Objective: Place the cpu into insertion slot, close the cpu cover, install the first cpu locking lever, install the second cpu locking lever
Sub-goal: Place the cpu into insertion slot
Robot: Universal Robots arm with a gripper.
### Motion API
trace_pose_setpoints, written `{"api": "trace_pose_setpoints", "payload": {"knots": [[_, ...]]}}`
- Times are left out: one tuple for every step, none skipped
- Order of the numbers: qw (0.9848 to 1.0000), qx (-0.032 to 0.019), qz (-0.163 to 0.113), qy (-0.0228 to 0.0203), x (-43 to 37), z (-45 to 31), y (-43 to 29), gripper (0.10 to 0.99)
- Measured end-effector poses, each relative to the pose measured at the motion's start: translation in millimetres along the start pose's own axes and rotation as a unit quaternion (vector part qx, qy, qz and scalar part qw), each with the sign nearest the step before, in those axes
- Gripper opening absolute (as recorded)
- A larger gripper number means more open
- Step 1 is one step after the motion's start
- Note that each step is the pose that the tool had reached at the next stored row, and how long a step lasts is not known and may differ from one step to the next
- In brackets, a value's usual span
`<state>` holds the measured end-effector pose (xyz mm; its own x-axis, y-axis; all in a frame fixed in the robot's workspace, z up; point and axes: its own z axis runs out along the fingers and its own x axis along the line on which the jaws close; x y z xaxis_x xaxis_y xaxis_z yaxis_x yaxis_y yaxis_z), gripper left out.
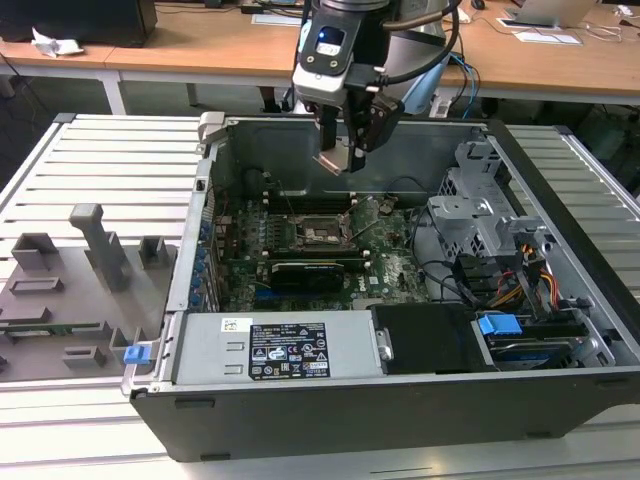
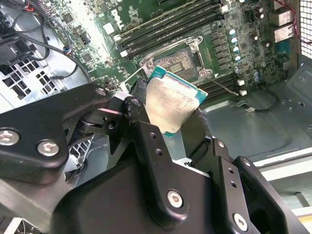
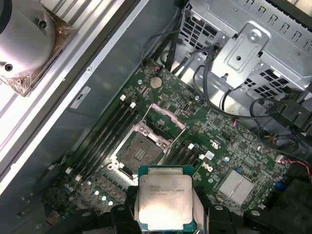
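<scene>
Jaws are clamped on the cpu (image 1: 335, 160), one black finger (image 2: 139, 95) pressed to each of two opposite edges. The chip hangs tilted between them, its dull silvery top facing the camera in both wrist views (image 2: 170, 100) (image 3: 165, 202), with a green rim showing round the metal.

Below the jaws, and well apart from the chip, lies the insertion slot (image 1: 322, 232) on the green motherboard (image 1: 385, 265). In both wrist views the slot (image 2: 180, 63) (image 3: 139, 153) is bare, its dark contact field exposed. The cpu cover (image 3: 165, 113) stands swung up off it at one side, with board showing through its square window.

Rows of dark memory slots (image 3: 109, 131) flank the slot on either side. Nearer the camera than the slot in the exterior view, a long black card (image 1: 305, 270) lies across the board.

Around all this is the open computer case (image 1: 250, 140), with the jaws held near the height of its rim. Its grey power supply (image 1: 270, 350) sits along the near wall and a metal drive cage (image 1: 480, 215) on the exterior view's right. The case rests on a slatted worktop (image 1: 110, 160), where a grey fixture tray (image 1: 80, 280) lies on the exterior view's left.
</scene>
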<state>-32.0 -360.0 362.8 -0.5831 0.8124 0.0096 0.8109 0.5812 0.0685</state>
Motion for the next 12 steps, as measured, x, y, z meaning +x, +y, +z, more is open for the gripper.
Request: {"api": "trace_pose_setpoints", "payload": {"knots": [[1.0,0.0,0.002,-0.0001,0.0,0.4,0.0,0.529],[1.0,-0.0001,0.003,-0.0002,0.0,0.7,0.0,0.529],[1.0,-0.0001,0.005,-0.0003,0.0,1.0,-0.1,0.529],[1.0,-0.0001,0.006,-0.0004,0.0,1.3,-0.1,0.529],[1.0,-0.0001,0.007,-0.0005,0.0,1.6,-0.1,0.529],[1.0,-0.0001,0.009,-0.0006,0.0,2.1,-0.1,0.529],[0.9999,-0.0001,0.01,-0.0007,0.0,2.4,-0.2,0.529],[0.9999,-0.0001,0.012,-0.0008,0.0,2.8,-0.2,0.529],[0.9999,-0.0001,0.013,-0.0009,0.0,3.1,-0.2,0.529],[0.9999,-0.0002,0.017,-0.0011,0.0,3.9,-0.2,0.529],[0.9998,-0.0002,0.019,-0.0013,0.0,4.5,-0.3,0.529],[0.9998,-0.0002,0.022,-0.0014,0.0,5.1,-0.4,0.529]]}}
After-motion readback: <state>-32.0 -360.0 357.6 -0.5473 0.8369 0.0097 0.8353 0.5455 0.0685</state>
